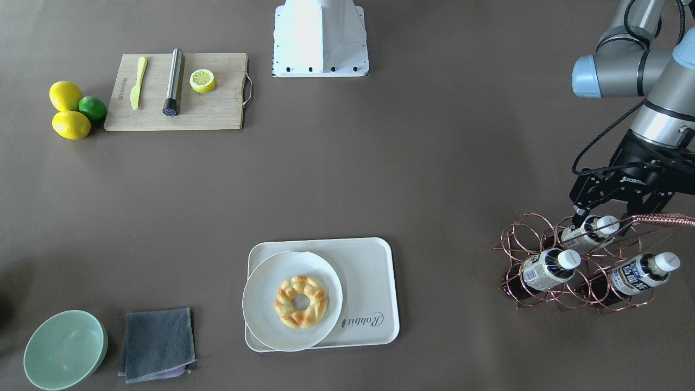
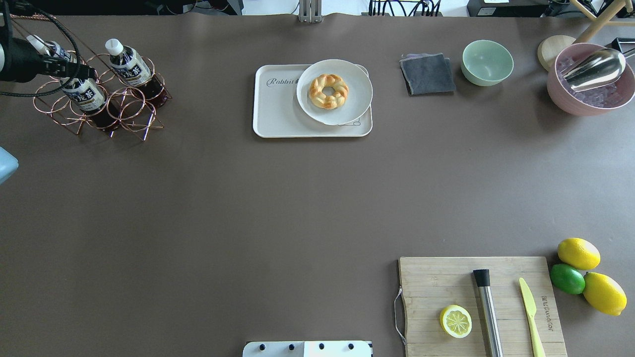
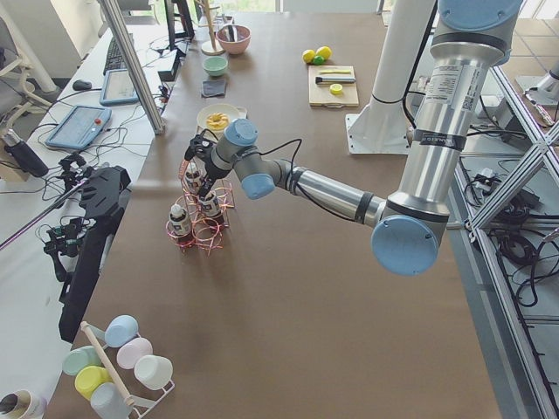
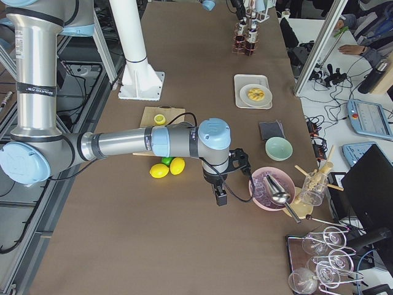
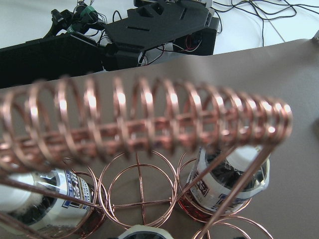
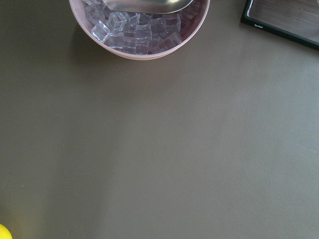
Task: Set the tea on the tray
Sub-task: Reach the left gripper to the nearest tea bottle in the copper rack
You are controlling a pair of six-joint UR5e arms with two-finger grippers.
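**A:** Where is the black two-finger left gripper (image 1: 604, 213)?

**B:** At the right edge of the front-facing view, angled down over the copper wire bottle rack (image 1: 521, 244). Its jaws stand spread, one on each side of the topmost small clear plastic tea bottle with a white cap (image 1: 585, 232). I cannot tell whether either finger touches it.

**A:** How does that bottle lie?

**B:** It lies tilted in the rack's upper ring, cap toward the right. A second tea bottle (image 1: 545, 270) lies lower left of it and a third tea bottle (image 1: 640, 272) lower right.

**A:** And the tray?

**B:** The cream-white rectangular plastic tray with grey "Rabbit" script (image 1: 369, 260) sits at lower centre of that view, well apart from the rack. A round white plate (image 1: 260, 309) carrying a golden ring-shaped pastry (image 1: 300, 301) covers the tray's left part and overhangs its rim.

**A:** The other tool?

**B:** The black right gripper (image 4: 220, 198) shows only in the right-side view, at lower centre. It points down just left of the pink round bowl of ice cubes (image 4: 261, 184), which holds a metal scoop (image 4: 279, 198). I cannot tell whether its jaws are wide or narrow.
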